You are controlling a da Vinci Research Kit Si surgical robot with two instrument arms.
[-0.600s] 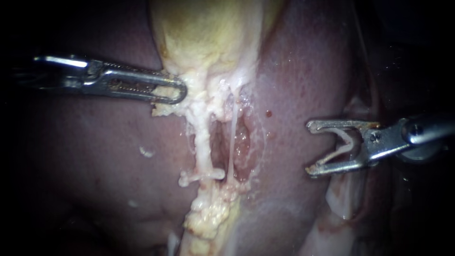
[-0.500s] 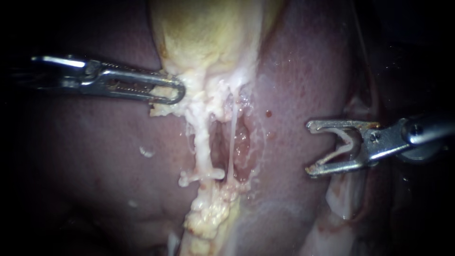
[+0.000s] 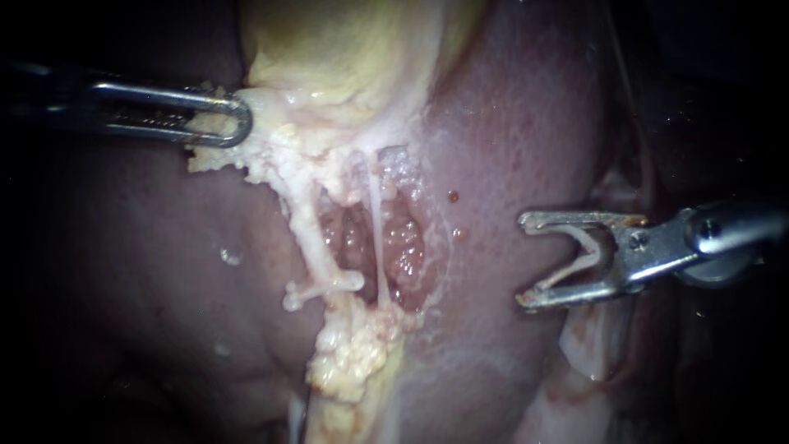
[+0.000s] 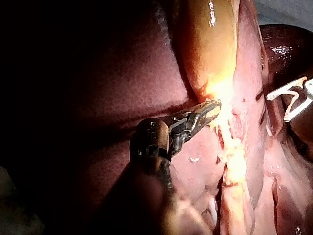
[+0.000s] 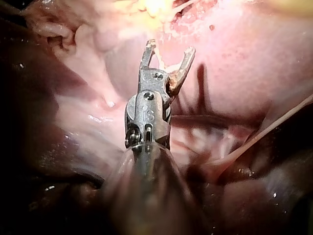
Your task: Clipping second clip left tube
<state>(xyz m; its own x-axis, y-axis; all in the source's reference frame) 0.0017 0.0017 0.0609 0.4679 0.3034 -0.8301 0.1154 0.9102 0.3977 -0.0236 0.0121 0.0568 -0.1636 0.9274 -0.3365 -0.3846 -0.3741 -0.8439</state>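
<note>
Across the broad dark-red liver (image 3: 526,123), the pale yellow gallbladder (image 3: 345,49) now sits dragged leftward. The slender steel left instrument (image 3: 218,123), jaws clamped on its fatty neck, has pulled outward. The forked right instrument (image 3: 524,261) waits well apart, jaws wide yet holding a white loaded clip (image 3: 588,255). The whitish left tube (image 3: 311,234) slants tauter above its small seated clip (image 3: 325,289), so it looks better exposed for clipping.

Left instrument (image 3: 223,123) entering from left, shaft near level, jaws clamped together on tissue (image 3: 271,156). Right instrument (image 3: 526,261) entering from right, well apart from left one, tip pointing left, jaws spread wide, clip (image 3: 588,255) seated between, touching both.
</note>
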